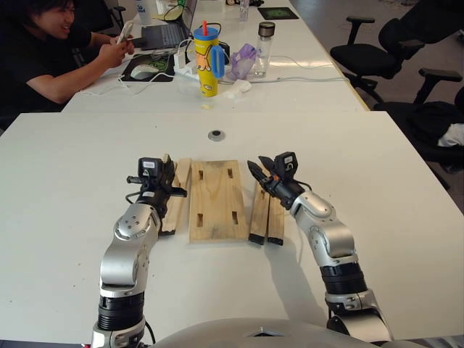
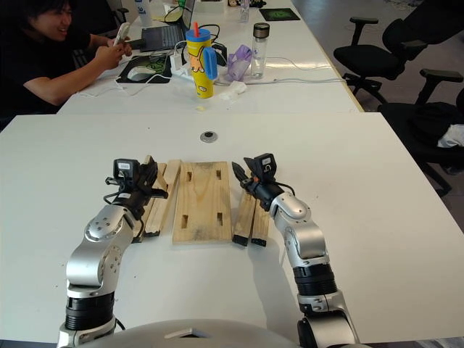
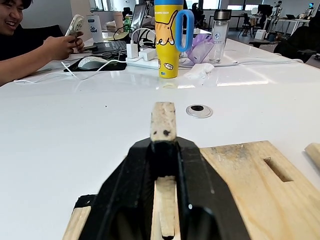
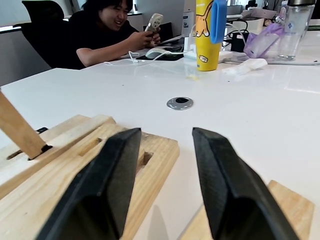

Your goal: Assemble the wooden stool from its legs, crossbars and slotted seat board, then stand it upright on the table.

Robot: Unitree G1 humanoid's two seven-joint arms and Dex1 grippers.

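The slotted seat board lies flat in the middle of the table. Left of it lie wooden legs, and my left gripper is shut on one wooden bar, whose far end sticks out past the fingertips and tilts up off the table. Two more wooden bars lie side by side to the right of the board. My right gripper hovers open over their far ends, with nothing between its fingers; the board's corner lies just below.
A round cable grommet sits in the table beyond the board. On the far desk stand a yellow cup, a clear bottle and cables. Office chairs stand at the right. White table surface lies on both sides.
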